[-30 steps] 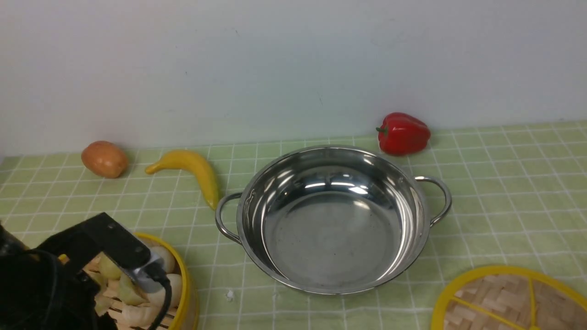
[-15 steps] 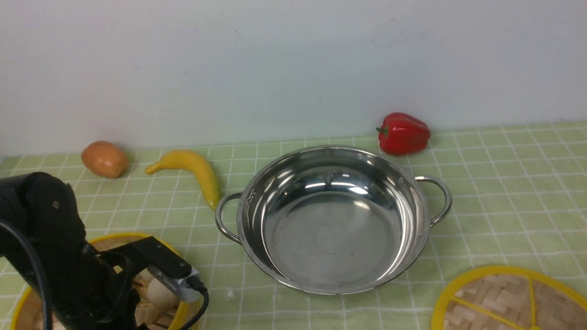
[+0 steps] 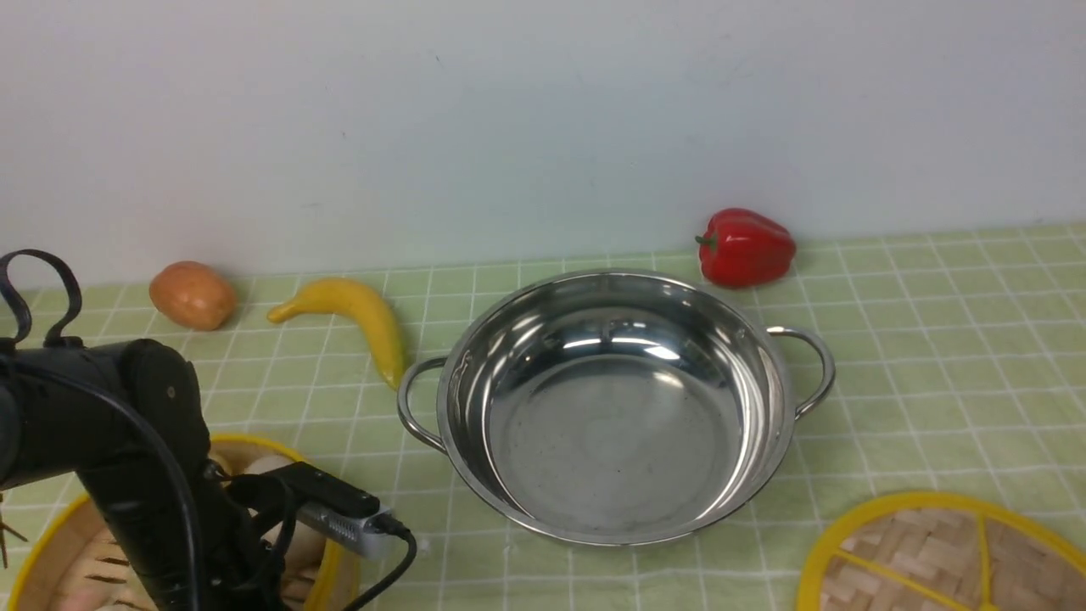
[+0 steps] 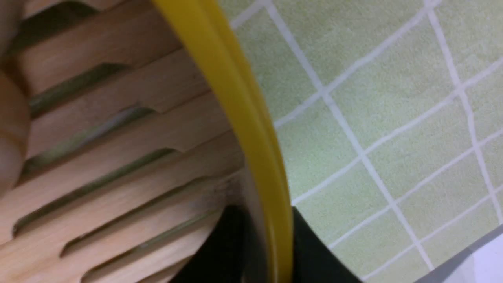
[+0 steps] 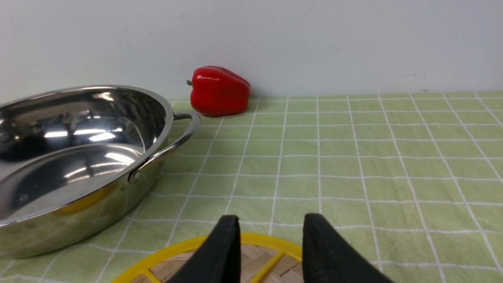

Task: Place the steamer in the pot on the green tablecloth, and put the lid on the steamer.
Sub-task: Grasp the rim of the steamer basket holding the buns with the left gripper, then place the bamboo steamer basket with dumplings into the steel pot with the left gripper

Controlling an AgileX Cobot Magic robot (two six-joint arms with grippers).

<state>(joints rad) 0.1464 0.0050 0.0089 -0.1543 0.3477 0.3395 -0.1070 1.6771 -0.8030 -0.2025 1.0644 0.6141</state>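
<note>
The left end effector [image 4: 267, 226] pinches the yellow rim of the steamer [image 4: 118, 157], one finger inside and one outside. The steamer is at the near left of the green tablecloth [image 3: 933, 356], apart from the pot [image 3: 611, 407]. The right end effector [image 5: 271, 232] is open, holding nothing, well above the table, on the near side of the lid [image 5: 182, 267].

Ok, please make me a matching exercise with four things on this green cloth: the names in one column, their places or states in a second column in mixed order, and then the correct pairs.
Things:
1. pot
2. lid
3. banana
4. steamer

Places or states:
a. near right corner of the front view, partly cut off
b. near left corner, partly under the left arm
c. middle of the green tablecloth, empty
d. lying just left of the pot, farther back

Pairs: 1-c, 2-a, 3-d, 4-b
</note>
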